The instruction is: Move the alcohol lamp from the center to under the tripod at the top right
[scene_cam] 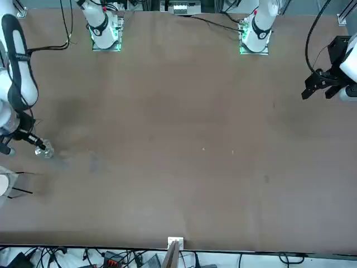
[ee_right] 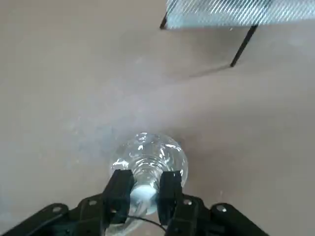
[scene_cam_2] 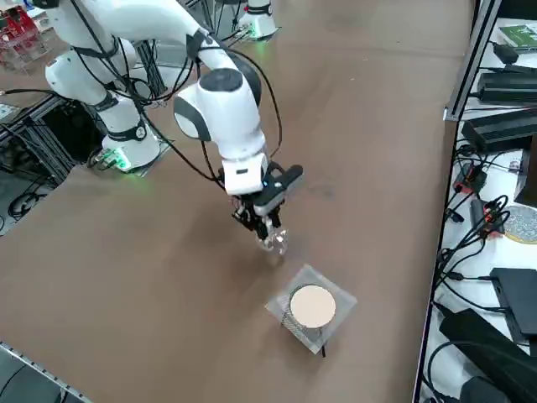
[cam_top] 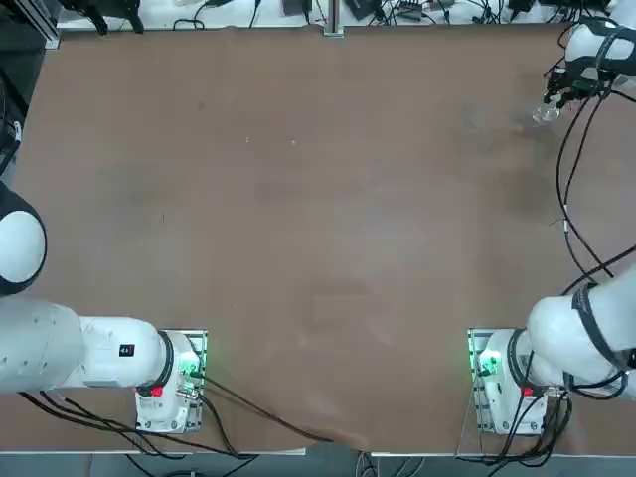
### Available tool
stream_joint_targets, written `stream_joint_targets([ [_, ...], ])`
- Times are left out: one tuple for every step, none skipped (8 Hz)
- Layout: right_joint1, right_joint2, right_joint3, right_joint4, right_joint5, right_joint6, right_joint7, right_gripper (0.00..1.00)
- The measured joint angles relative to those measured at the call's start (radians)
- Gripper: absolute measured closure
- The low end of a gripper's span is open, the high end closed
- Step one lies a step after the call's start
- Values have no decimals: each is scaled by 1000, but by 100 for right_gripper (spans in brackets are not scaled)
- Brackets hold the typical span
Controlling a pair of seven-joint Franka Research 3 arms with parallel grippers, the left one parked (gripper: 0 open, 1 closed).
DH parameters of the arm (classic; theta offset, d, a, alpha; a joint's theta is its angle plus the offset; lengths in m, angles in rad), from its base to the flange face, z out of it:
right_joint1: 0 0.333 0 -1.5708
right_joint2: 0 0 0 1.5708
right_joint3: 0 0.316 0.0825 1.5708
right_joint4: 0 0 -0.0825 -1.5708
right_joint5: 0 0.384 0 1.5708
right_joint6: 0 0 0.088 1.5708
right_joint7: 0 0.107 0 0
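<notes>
My right gripper [ee_right: 142, 179] is shut on the neck of the alcohol lamp [ee_right: 147, 157], a small clear glass vessel with a whitish top. In the right side view the gripper [scene_cam_2: 263, 225] points down with the lamp [scene_cam_2: 275, 244] at its tips, low over the table; I cannot tell whether it touches. The tripod [scene_cam_2: 312, 307], with a wire mesh, a round pale disc and thin dark legs, stands a short way beyond the lamp toward the table's corner. From the wrist its mesh [ee_right: 241, 12] and two legs [ee_right: 243, 45] show ahead. The top view has the lamp [cam_top: 545, 114] at far right; the tripod is out of view there.
Black cables [cam_top: 571, 189] hang from the right arm over the table's right side. The table's right edge runs close behind the tripod, with a shelf of boxes and cables [scene_cam_2: 503, 126] beyond it. The brown tabletop [cam_top: 318, 219] bears nothing else.
</notes>
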Motion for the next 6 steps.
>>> stream_joint_targets([
  [-14, 42, 0, 49, 0, -1, 0, 69],
  [-27, 76, 0, 94, 0, -2, 0, 69],
  [-35, 103, -1, 135, 0, -3, 0, 69],
  [-38, 130, -1, 174, 0, -5, 0, 69],
  [-38, 157, 0, 211, 0, -6, 0, 69],
  [-38, 180, 0, 237, 0, -8, 0, 69],
])
